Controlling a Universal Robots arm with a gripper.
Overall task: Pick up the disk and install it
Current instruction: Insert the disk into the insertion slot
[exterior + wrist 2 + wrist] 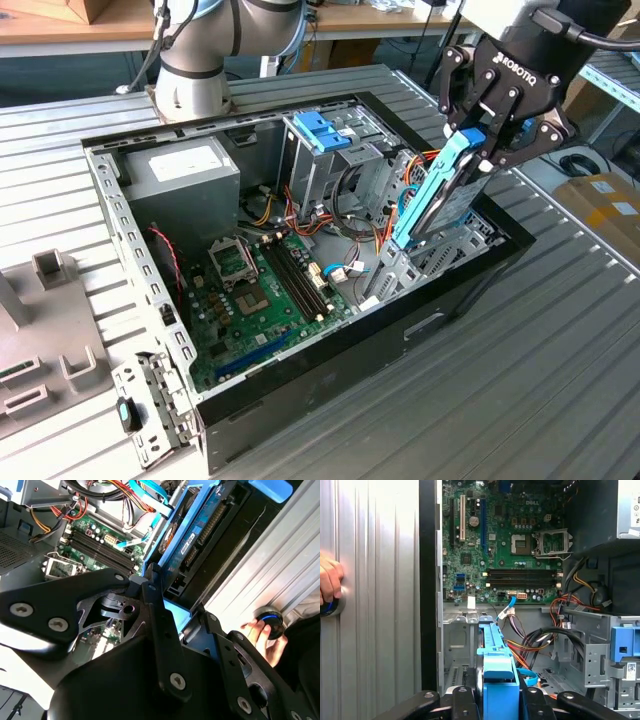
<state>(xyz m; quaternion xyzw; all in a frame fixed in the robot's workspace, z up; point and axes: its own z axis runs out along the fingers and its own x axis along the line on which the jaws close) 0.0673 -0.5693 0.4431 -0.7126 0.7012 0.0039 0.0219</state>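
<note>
Over the drive bay [425, 262] of the open case [330, 375], the disk [432, 200] hangs tilted.
The end effector [470, 140] is clenched on its blue upper end, with the lower end at the bay's mouth, probably to line the rails with the slot.

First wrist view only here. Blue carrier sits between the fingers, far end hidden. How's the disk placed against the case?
Observer: In the exterior view the disk stands steeply on end, top clamped in the gripper, lower end at the grey drive bay in the corner of the case at the exterior view's right.
Operator: Seated?
Observer: Not by that view: most of its length shows above the bay.
Operator: Hand at my edge, on what?
Observer: In the second wrist view the hand rests on a round black knob with a blue ring, on the slatted table outside the case.
</note>
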